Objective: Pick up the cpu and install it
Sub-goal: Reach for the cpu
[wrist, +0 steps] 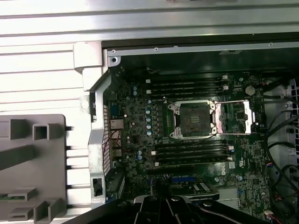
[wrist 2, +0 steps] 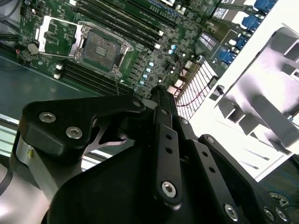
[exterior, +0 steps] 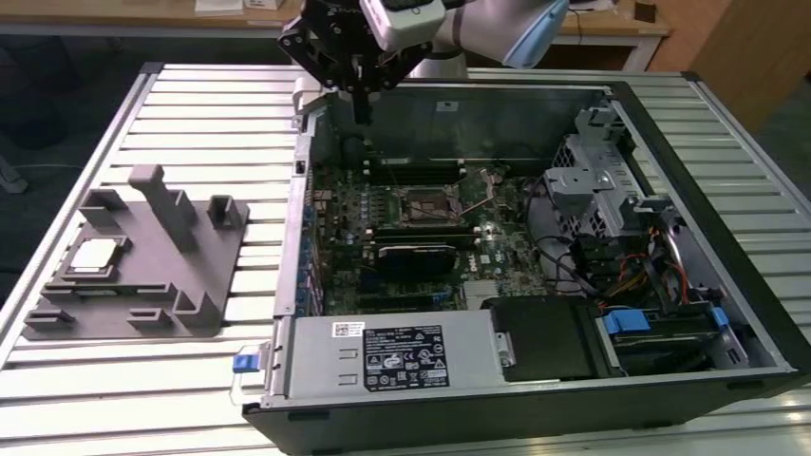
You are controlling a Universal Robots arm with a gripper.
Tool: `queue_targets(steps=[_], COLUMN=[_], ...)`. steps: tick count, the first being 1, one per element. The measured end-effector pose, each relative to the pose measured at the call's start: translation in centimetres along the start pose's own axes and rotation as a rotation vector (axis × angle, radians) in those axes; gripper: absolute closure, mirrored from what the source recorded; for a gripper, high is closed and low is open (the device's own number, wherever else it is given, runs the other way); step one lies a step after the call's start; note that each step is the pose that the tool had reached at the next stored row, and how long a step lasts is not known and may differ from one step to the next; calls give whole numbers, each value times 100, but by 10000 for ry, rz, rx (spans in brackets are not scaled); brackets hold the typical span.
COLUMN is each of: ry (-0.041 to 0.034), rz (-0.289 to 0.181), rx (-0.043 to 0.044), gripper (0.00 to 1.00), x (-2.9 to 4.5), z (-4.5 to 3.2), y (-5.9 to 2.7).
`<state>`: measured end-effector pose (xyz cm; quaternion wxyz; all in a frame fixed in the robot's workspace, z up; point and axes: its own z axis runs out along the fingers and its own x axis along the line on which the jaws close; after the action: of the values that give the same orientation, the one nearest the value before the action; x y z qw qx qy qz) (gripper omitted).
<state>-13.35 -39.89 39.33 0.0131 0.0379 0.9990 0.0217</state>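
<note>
The claw (exterior: 364, 112), pinched closed on nothing, is hovering at the upper centre of the exterior view, just above the upper left corner of the open computer case (exterior: 304, 171). The cpu (exterior: 95, 256) is lying flat on the grey holder (exterior: 209, 261) at the exterior view's left, well apart from the claw. The open socket (wrist: 194, 119) is sitting bare on the motherboard inside the case. The likely hazards are a low pass clipping the case wall or the holder's upright posts (exterior: 150, 190), and a tilted or off-square chip bending the exposed socket contacts. Open room is lying above the slatted counter (exterior: 190, 114) between holder and case, while memory slots and cables are crowding the socket closely
</note>
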Motion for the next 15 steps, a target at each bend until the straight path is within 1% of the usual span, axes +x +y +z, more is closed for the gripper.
queue_targets(steps=[15], ry=[0], rz=[0], rx=[-1], gripper=[89], x=[135], z=[-3], y=[-10])
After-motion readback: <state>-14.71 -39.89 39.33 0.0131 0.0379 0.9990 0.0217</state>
